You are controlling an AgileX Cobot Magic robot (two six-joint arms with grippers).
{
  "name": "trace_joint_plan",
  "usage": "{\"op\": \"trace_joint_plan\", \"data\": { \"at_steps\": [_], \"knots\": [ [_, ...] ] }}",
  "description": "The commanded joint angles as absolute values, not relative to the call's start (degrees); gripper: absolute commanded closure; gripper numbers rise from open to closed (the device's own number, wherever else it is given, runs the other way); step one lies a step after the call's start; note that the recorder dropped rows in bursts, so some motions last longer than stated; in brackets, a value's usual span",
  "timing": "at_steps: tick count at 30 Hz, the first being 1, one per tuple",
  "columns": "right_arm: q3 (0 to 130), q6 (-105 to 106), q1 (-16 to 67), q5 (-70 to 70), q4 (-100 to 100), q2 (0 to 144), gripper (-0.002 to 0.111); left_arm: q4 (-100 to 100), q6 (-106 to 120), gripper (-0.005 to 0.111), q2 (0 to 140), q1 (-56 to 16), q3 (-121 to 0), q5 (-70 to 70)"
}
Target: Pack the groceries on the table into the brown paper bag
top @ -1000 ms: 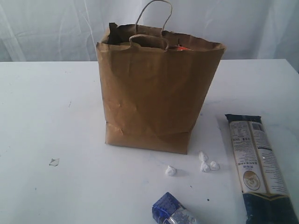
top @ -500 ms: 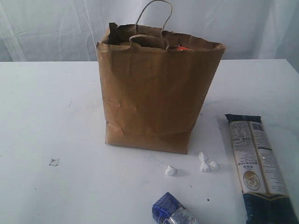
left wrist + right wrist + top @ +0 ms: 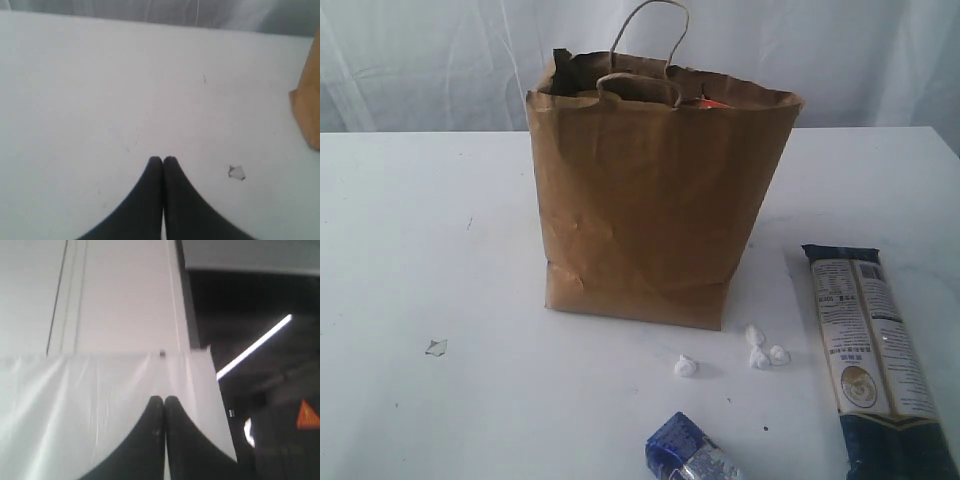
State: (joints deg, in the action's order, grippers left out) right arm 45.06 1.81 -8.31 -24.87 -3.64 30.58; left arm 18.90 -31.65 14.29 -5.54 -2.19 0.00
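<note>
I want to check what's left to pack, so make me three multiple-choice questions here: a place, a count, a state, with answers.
1. Where is the long navy packet? A) flat on the white tabletop, right of the tall brown paper bag B) inside the bag C) hanging from a handle
2. How many small white crumpled wads lie near the bag? A) one B) four C) seven
3. How is the left gripper? A) wide open B) shut, empty C) shut on the bag
Answers: 1 A, it lies beside the bag in the exterior view; 2 B, one alone and three clustered; 3 B, its jaws meet with nothing between.
</note>
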Motion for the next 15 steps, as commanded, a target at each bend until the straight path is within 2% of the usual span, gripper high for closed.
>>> {"op": "trace_joint_plan", "data": {
  "at_steps": [1, 5, 10, 15],
  "knots": [
    [48.5, 10.3, -8.1, 9.1, -1.0, 49.0, 0.108, 19.0, -31.5, 0.107, 14.0, -5.8, -1.8, 12.3],
    [49.3, 13.3, -8.1, 38.7, 0.6, 71.5, 0.108, 19.9, -31.1, 0.107, 14.0, -5.8, -1.8, 11.2],
    [50.9, 13.9, -8.1, 47.9, -16.1, 76.4, 0.108, 19.8, -31.3, 0.107, 14.0, -5.8, -1.8, 11.3],
    [50.8, 32.4, -7.2, 50.1, -30.0, 76.4, 0.108, 17.5, -31.3, 0.107, 14.0, -5.8, -1.8, 10.4]
  ]
}}
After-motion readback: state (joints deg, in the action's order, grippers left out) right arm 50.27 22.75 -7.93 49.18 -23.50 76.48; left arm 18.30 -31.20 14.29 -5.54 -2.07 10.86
